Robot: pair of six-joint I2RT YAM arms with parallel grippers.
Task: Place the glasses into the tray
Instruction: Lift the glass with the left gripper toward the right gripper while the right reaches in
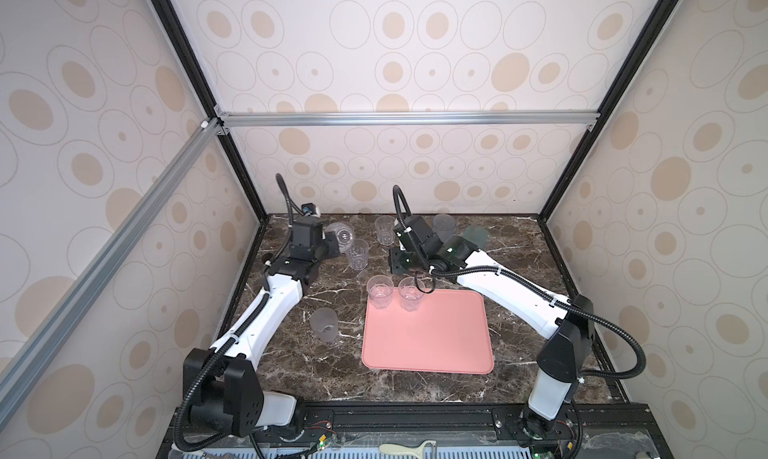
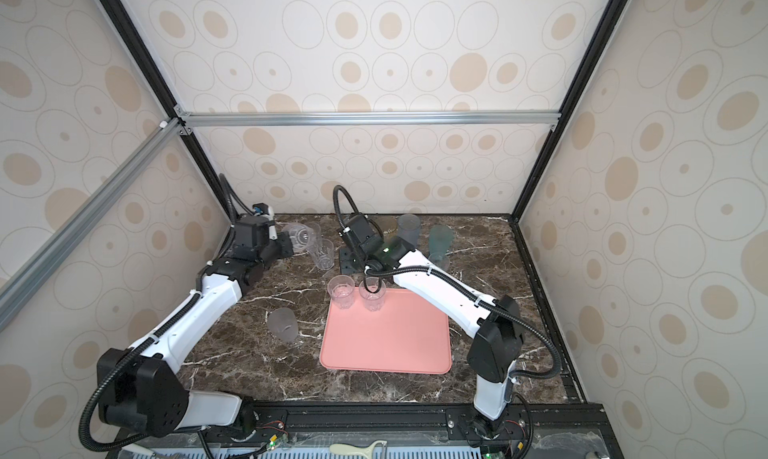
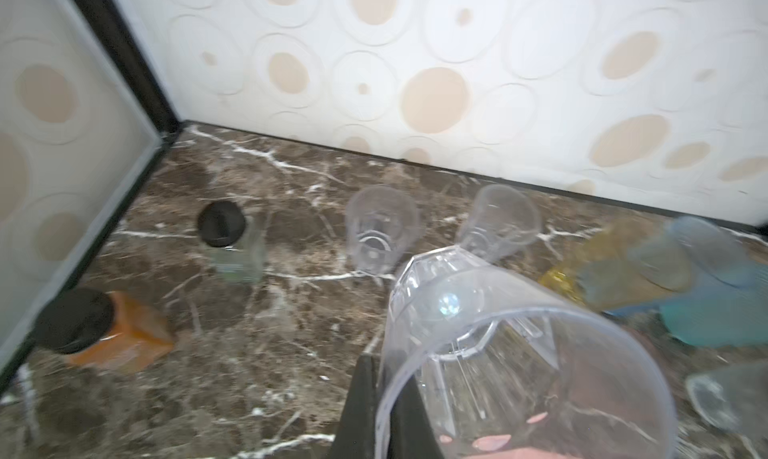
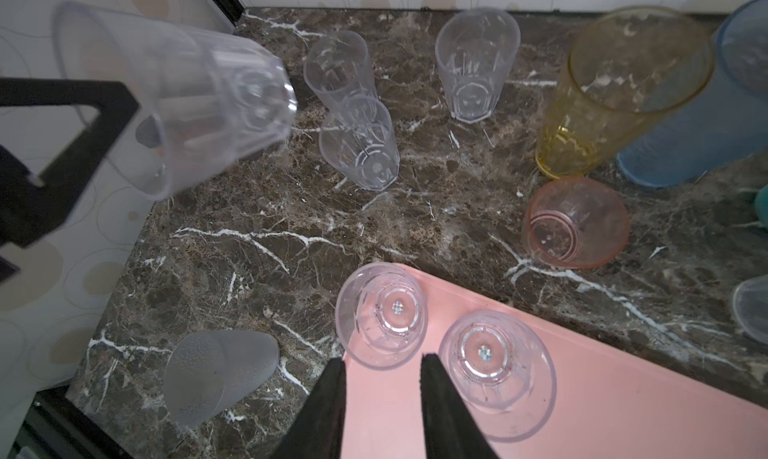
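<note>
**One gripped, two placed**

The flat salmon-pink tray (image 1: 428, 340) is loaded with two clear ribbed tumblers (image 1: 380, 291). A third clear tumbler (image 3: 498, 344) is gripped, tilted, by the left jaws. The right jaws are parted, empty. Black-capped bottles (image 3: 220, 228) are shown by the left wrist view.

Glass quantities, twelve in total: clear glass (image 4: 359, 145), seven; frosted glass (image 4: 220, 374), one; amber glass (image 4: 623, 91), one; blue glass (image 4: 665, 153), one; teal glass (image 2: 438, 236), one; pink glass (image 4: 575, 222), one. Also present: black-capped bottle (image 3: 226, 245), two; tray (image 1: 428, 336), one.
</note>
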